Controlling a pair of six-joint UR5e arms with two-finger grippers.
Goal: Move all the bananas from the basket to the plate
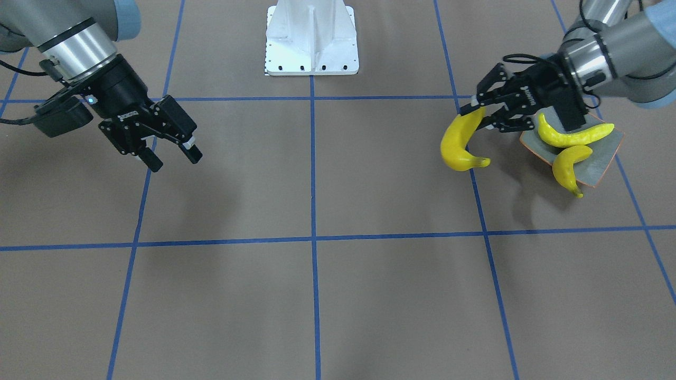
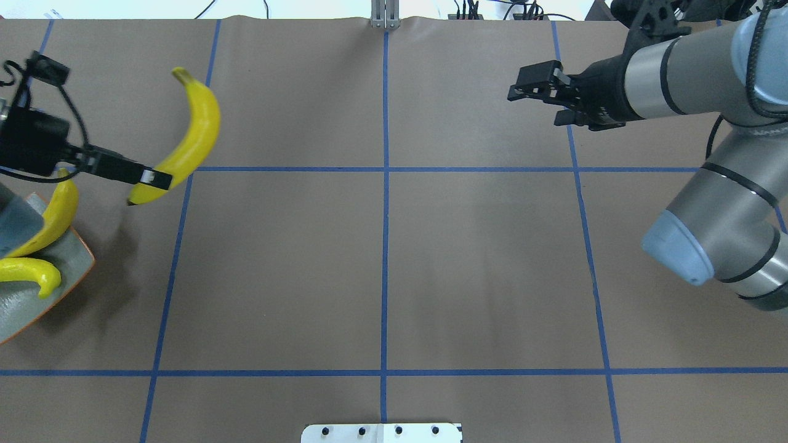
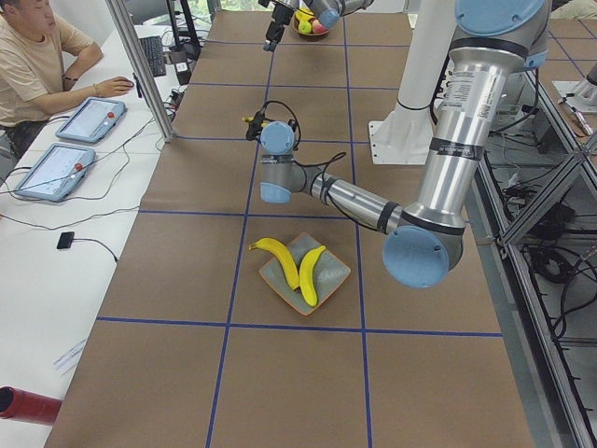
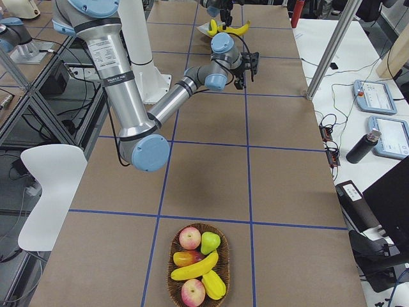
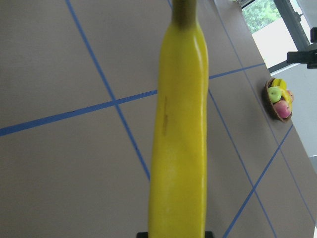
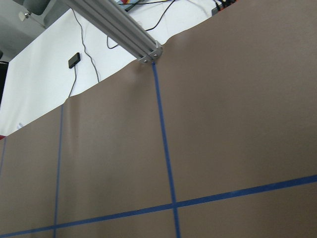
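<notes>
Beyond the plate [image 1: 602,155] edge — one banana [image 1: 457,145]

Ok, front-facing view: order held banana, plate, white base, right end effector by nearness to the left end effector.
1. Held banana, in its grip.
2. Plate, just beside it.
3. White base, top centre.
4. Right end effector, far side.

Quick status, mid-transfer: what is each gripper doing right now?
Left gripper: jaws closed on a banana, held in the air.
Right gripper: jaws open, holding nothing.
</notes>
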